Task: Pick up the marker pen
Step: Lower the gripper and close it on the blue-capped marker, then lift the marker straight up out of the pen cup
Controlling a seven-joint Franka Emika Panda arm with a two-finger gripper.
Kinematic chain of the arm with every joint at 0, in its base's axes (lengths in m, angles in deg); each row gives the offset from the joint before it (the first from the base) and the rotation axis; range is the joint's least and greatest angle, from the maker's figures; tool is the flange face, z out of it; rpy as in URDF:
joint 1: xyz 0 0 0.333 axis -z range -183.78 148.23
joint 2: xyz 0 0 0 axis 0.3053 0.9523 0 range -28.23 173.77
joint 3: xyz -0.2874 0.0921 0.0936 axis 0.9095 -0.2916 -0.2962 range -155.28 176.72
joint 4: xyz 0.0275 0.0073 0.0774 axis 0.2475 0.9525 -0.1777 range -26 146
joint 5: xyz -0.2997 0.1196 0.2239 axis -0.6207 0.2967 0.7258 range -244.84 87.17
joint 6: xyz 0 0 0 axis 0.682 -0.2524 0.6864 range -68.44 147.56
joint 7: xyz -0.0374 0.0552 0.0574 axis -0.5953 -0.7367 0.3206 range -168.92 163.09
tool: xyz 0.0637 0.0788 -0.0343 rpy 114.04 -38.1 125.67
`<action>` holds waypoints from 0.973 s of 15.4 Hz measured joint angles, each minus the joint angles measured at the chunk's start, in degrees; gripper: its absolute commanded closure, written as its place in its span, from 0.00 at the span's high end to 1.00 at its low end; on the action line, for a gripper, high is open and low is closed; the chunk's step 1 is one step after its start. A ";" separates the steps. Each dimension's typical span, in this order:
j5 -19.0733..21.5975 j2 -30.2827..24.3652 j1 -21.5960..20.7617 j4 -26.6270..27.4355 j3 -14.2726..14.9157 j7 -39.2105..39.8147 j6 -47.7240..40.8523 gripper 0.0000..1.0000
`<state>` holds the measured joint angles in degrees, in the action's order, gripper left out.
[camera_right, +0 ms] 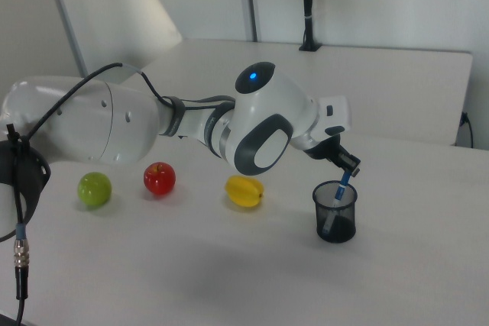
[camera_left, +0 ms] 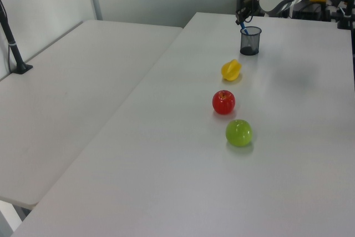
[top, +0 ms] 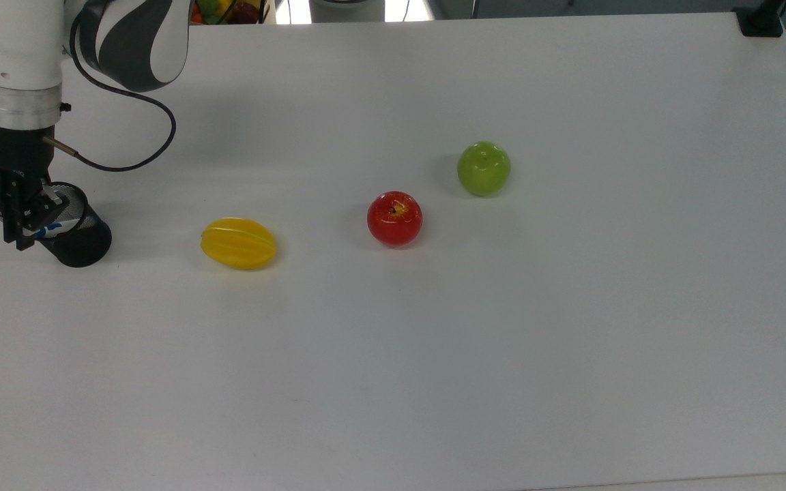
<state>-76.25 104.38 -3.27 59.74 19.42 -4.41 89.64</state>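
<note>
The marker pen (top: 52, 230) is white with blue parts and stands tilted in a black mesh cup (top: 84, 244) at the top view's left edge. My gripper (top: 23, 228) reaches down over the cup's rim and is shut on the marker pen's upper end, hiding the cap in the top view. In the right view the gripper (camera_right: 350, 167) holds the top of the marker pen (camera_right: 343, 185), whose lower part is inside the cup (camera_right: 336, 223). The left view shows the gripper (camera_left: 242, 19) above the cup (camera_left: 250, 41) at the table's far end.
A yellow ridged fruit (top: 239, 243), a red apple (top: 394, 218) and a green apple (top: 484, 168) lie in a row to the top view's right of the cup. The arm's black cable (top: 134, 160) hangs beside the wrist. A second white table (camera_left: 72, 92) stands at the left view's left.
</note>
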 measured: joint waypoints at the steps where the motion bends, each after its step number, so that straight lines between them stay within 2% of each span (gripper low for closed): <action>1: 0.00 0.00 0.00 -0.03 0.00 0.00 0.00 0.12; 9: 0.00 -0.04 0.29 -1.07 0.01 0.02 0.00 0.11; 15: 0.00 -1.89 0.23 -5.59 -0.06 0.02 0.11 0.11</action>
<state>-76.25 102.49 -3.04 54.15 19.36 -4.39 89.75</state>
